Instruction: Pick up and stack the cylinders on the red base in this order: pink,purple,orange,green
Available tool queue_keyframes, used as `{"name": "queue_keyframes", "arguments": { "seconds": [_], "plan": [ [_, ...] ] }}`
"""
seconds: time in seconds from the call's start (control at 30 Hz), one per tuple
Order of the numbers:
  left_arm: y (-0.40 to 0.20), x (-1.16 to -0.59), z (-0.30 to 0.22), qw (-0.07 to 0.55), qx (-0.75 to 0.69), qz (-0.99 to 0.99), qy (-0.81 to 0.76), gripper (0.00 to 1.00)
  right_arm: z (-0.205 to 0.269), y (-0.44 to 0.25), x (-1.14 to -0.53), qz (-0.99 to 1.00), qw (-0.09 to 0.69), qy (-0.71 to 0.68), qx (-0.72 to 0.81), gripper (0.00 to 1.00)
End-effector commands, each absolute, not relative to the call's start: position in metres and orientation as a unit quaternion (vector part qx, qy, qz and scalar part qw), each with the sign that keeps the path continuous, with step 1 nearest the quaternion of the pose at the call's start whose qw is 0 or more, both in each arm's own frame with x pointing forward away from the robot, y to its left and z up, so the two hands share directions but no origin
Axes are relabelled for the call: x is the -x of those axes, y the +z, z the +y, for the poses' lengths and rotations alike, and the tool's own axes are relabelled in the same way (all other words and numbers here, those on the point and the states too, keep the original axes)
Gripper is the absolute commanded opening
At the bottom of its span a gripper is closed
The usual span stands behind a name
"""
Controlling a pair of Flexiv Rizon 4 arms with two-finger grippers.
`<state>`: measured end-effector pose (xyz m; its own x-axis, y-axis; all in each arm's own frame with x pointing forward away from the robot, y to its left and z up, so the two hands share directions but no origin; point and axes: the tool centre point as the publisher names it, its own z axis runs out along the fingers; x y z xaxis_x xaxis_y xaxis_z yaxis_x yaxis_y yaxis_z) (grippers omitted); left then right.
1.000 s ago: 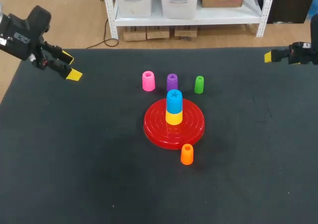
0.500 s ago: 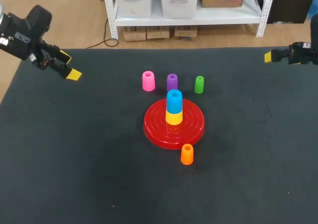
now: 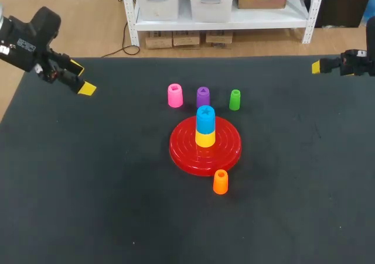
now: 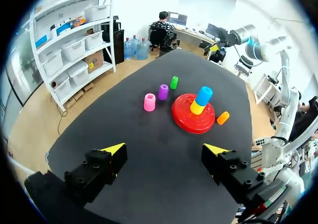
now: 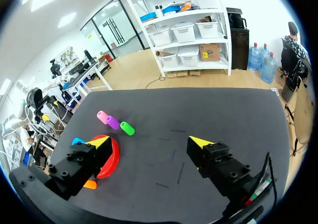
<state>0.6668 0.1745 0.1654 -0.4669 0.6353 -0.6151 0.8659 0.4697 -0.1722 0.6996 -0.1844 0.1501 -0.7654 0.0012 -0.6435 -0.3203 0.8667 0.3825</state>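
- Four small plastic cylinders stand loose on the dark bench (image 3: 88, 188): the pink cylinder (image 3: 174, 95), purple cylinder (image 3: 203, 96) and green cylinder (image 3: 235, 99) in a row just beyond the round red ridged base (image 3: 181, 146), and the orange cylinder (image 3: 220, 182) just beside its near rim.
- One blue cylinder (image 3: 205, 119) sits on a yellow cylinder (image 3: 205, 139) at the base's centre.
- Left pincer (image 4: 165, 149) hovers over the bench's far left corner, well apart from the cylinders — fingers spread wide, holding nothing.
- Right pincer (image 5: 150, 142) hangs at the far right edge — likewise spread and empty.
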Motion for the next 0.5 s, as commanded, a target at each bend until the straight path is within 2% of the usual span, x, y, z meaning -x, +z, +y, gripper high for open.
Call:
{"name": "queue_keyframes", "arguments": {
  "seconds": [0.03, 0.27, 0.5],
  "plan": [
    [0.165, -0.666, 0.175, 0.243, -0.457, 0.822, -0.239, 1.0, -0.185, 0.15, -0.7, 0.907, 0.331, 0.244, 0.089, 1.0],
    [0.165, -0.666, 0.175, 0.243, -0.457, 0.822, -0.239, 1.0, -0.185, 0.15, -0.7, 0.907, 0.331, 0.244, 0.089, 1.0],
    [0.165, -0.666, 0.175, 0.243, -0.457, 0.822, -0.239, 1.0, -0.103, 0.186, -0.748, 0.92, 0.302, 0.175, 0.179, 1.0]
  ]
}}
